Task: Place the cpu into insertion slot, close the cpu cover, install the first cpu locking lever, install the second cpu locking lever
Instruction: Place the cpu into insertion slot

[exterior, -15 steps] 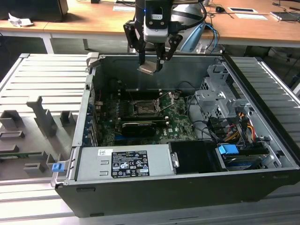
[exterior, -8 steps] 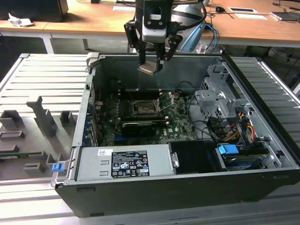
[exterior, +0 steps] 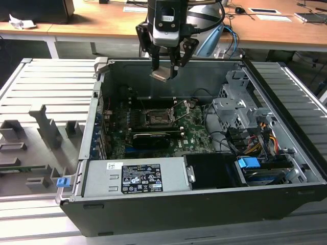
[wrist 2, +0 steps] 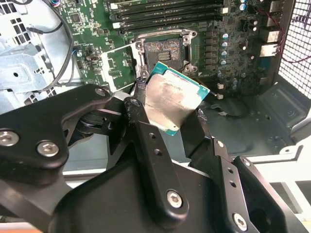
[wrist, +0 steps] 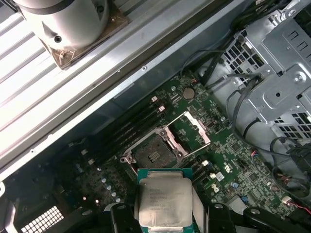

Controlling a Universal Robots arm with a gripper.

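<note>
My gripper [exterior: 164, 70] hangs over the open computer case, shut on the cpu [exterior: 161, 75], a flat square chip with a silvery face and a green edge. In both wrist views the cpu [wrist 2: 175, 99] [wrist: 164, 201] sits tilted between the two black fingers [wrist 2: 141, 116], well above the board. The insertion slot [exterior: 157, 118] [wrist 2: 163, 52] [wrist: 151, 154] lies uncovered on the green motherboard below the chip, dark with a metal rim. The cpu cover [wrist: 192, 130] [wrist 2: 119, 68] is swung open to one side of the slot.
The case walls [exterior: 168, 204] enclose the motherboard. A grey power supply [exterior: 135, 176] lies at the front, a metal drive cage [exterior: 240, 109] with cables at the exterior view's right, and a black expansion card [exterior: 150, 138] near the slot. Grey fixtures [exterior: 46, 130] stand outside at the left.
</note>
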